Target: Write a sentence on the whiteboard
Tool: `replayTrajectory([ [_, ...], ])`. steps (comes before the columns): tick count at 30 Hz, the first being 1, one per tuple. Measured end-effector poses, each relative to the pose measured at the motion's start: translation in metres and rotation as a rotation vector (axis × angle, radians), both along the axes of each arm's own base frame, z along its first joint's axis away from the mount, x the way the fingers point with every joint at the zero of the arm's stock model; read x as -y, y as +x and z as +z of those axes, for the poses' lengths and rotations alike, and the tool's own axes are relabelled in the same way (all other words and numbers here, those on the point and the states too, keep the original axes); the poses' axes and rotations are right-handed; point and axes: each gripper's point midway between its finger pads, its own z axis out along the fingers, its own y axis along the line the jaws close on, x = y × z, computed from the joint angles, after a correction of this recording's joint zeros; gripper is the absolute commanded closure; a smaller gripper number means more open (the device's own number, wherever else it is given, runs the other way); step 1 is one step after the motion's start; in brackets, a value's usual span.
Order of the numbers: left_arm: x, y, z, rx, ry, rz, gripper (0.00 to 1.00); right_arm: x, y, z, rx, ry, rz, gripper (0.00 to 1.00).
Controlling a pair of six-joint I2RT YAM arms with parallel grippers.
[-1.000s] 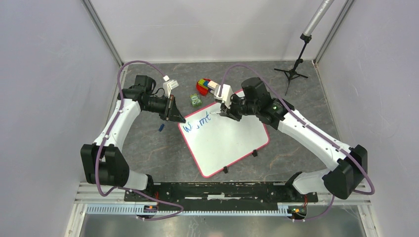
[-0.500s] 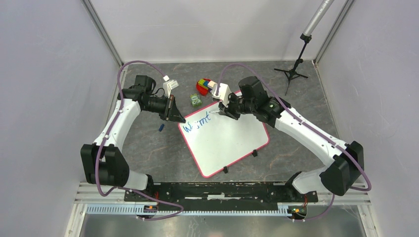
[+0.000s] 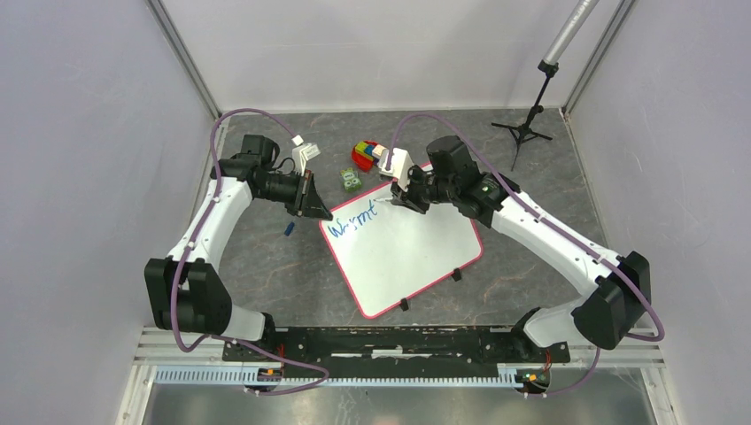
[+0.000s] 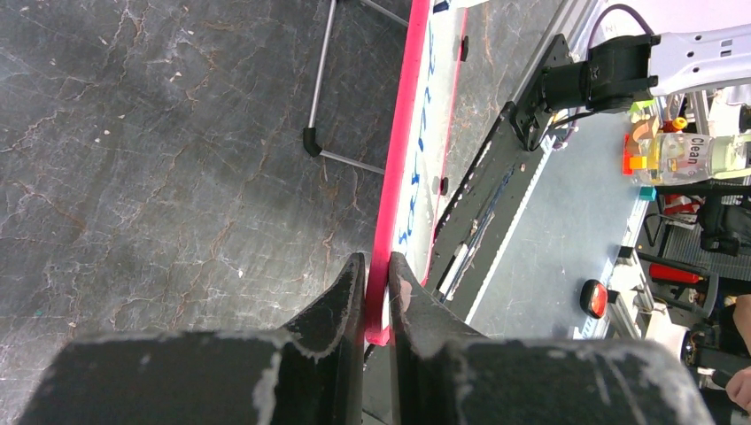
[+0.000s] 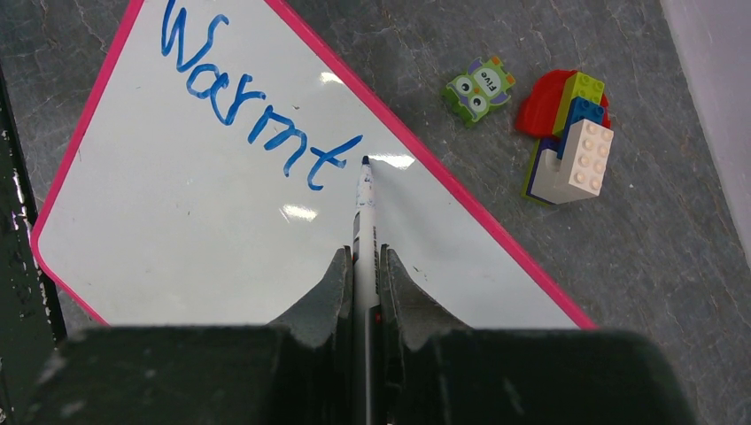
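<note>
Top external view, from the left: the left gripper (image 3: pixel 312 202) sits at the left corner of the whiteboard (image 3: pixel 416 257). In the left wrist view its two black fingers are pinched onto the board's pink rim, so the jaws are closed on the whiteboard. One small blue object (image 3: pixel 289 229) lies on the grey table (image 3: pixel 266 274) just near that corner; what it is cannot be told.

The whiteboard is held up on metal legs over the middle of the table, turned at a slant, with two black clips (image 3: pixel 403 305) on its near edge. The blue lettering (image 3: pixel 352 221) runs along its upper left part and reads "Warmt", five letters in one line.

Behind the board are one green owl tile (image 3: pixel 352 181) and one stack of coloured bricks (image 3: pixel 365 154), red, yellow, blue and white, near each other but apart.

The right gripper (image 3: pixel 396 202) reaches over the board's far corner. In the right wrist view its jaws are clamped on one white marker (image 5: pixel 364 221), whose dark tip is at the board just beside the final "t".

One black tripod stand (image 3: pixel 529 124) is at the far right.

One clear bottle (image 4: pixel 673 155) stands off the table in the left wrist view; its contents look yellowish.
</note>
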Motion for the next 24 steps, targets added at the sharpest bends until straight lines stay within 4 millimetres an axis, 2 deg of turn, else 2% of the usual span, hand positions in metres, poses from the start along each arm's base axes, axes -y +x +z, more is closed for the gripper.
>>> replayTrajectory([
  [6, 0.0, 0.0, -0.001, 0.001, 0.004, 0.002, 0.98, 0.001, -0.001, -0.003, 0.006, 0.006, 0.0, 1.0],
  [17, 0.0, 0.0, 0.0, 0.0, 0.003, 0.001, 0.98, 0.015, -0.025, -0.026, -0.04, -0.005, 0.011, 1.0],
  [24, 0.0, 0.0, 0.0, 0.0, 0.0, 0.0, 0.98, 0.017, -0.028, -0.026, -0.05, -0.004, 0.01, 1.0],
])
